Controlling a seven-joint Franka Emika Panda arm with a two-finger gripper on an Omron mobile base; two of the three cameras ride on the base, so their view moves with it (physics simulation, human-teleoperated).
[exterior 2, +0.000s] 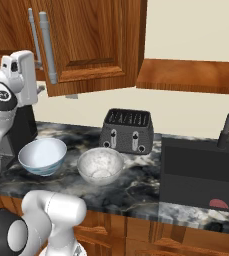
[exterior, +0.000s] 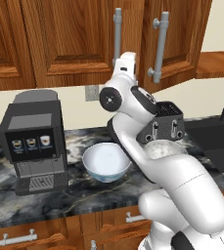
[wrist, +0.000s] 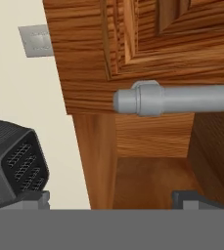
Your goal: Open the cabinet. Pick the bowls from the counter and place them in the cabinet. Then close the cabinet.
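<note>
The hand [wrist: 111,197] is raised to the lower end of the cabinet's [exterior: 74,44] door handles, fingers spread wide and holding nothing. In the hand view a grey bar handle [wrist: 177,99] crosses just ahead of the two fingertips [wrist: 191,199], so the hand seems lined up to take or push that bar rather than any bowl; opening the cabinet looks like the step in hand. The right door [exterior 2: 91,40] is already swung partly out from the wall, its lower edge hanging over the bench [exterior 2: 136,185], and the hand view looks past the door's edge into a dark wooden gap behind it. The left door appears flush and closed.

The cabinet is reddish-brown wood with panelled fronts and two upright grey bars meeting at the middle.

Both bowls wait on the dark veined bench below, side by side and close together but apparently not touching. The white bowl [exterior 2: 42,156] with a bluish outside sits nearer the coffee machine [exterior: 33,141]; the speckled grey bowl [exterior 2: 100,165] sits in front of the toaster [exterior 2: 126,131]. Both are upright and empty, and well below the hand, so neither has been moved toward the cabinet yet.
</note>
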